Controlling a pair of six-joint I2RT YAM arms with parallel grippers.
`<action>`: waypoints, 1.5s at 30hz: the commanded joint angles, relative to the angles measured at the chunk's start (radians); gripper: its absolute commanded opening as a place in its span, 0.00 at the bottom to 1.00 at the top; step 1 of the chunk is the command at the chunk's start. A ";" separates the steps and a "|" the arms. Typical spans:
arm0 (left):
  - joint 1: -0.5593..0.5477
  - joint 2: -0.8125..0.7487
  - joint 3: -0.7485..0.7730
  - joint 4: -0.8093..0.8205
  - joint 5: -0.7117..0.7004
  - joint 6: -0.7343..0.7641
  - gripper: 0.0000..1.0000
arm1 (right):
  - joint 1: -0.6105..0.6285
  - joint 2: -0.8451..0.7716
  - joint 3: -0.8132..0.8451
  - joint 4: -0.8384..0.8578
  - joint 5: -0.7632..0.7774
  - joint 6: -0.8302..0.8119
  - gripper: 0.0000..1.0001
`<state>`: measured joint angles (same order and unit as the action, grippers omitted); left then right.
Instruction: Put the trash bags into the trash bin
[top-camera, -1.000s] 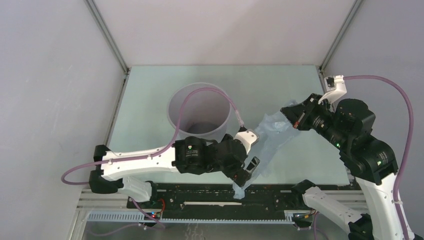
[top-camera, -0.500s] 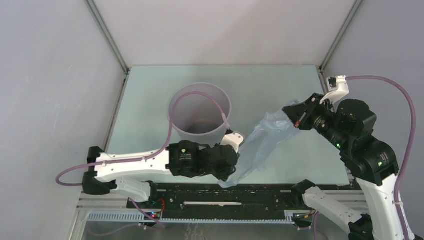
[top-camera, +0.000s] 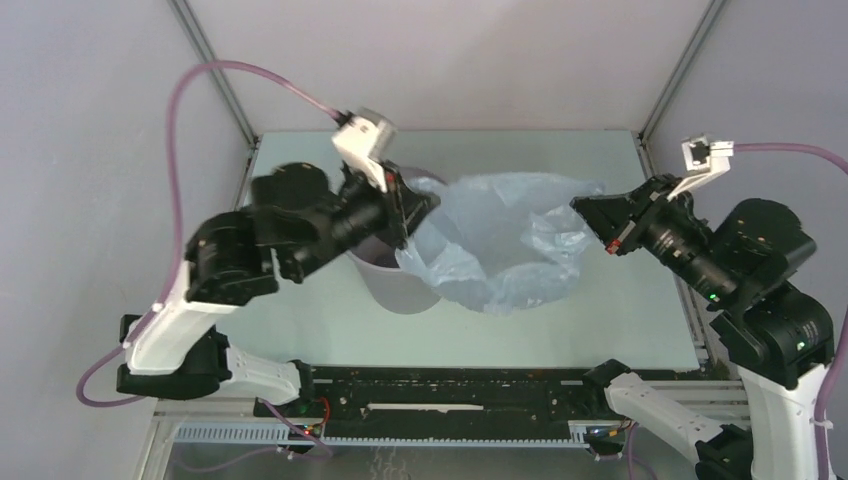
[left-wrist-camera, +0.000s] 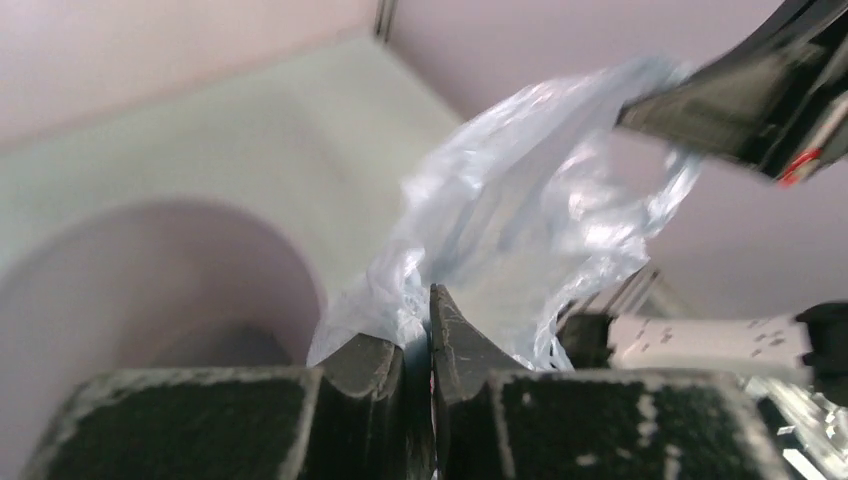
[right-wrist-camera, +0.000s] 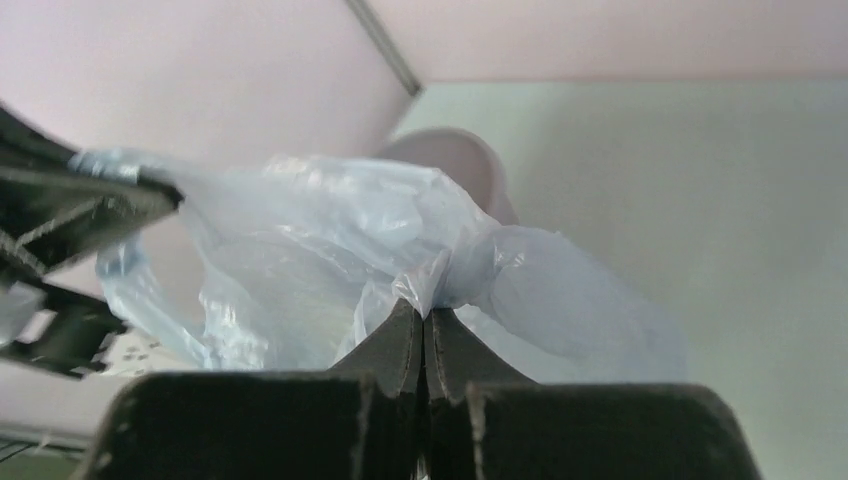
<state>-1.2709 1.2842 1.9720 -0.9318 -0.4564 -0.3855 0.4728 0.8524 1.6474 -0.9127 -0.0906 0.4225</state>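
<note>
Now: left gripper (top-camera: 404, 213) clenched on one edge of the trash bag (top-camera: 500, 245), right gripper (top-camera: 590, 216) pinched tight on the opposite edge. Film hangs stretched in the air between them, its left end over the trash bin (top-camera: 392, 288), the sagging belly mostly off to the bin's right. Bring both pinches over the rim together and lower the belly in first. Don't pull the ends apart; film this thin will likely slip or tear.

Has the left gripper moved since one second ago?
Yes. The left gripper went from the near edge of the table toward the far side and leftward, over the trash bin, gripping the trash bag.
</note>
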 joint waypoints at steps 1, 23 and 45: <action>0.012 0.072 0.266 0.062 0.067 0.204 0.14 | -0.002 0.009 0.070 0.215 -0.193 0.017 0.00; 0.012 -0.063 0.395 0.334 -0.228 0.419 0.02 | 0.226 0.504 0.504 0.875 -0.526 0.403 0.00; 0.380 0.027 0.359 0.098 0.123 0.090 0.00 | 0.189 0.383 0.193 0.678 -0.273 0.400 0.00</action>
<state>-0.9028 1.2140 2.2021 -0.7883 -0.5320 -0.2276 0.6926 1.3525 1.8423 -0.1932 -0.4389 0.8680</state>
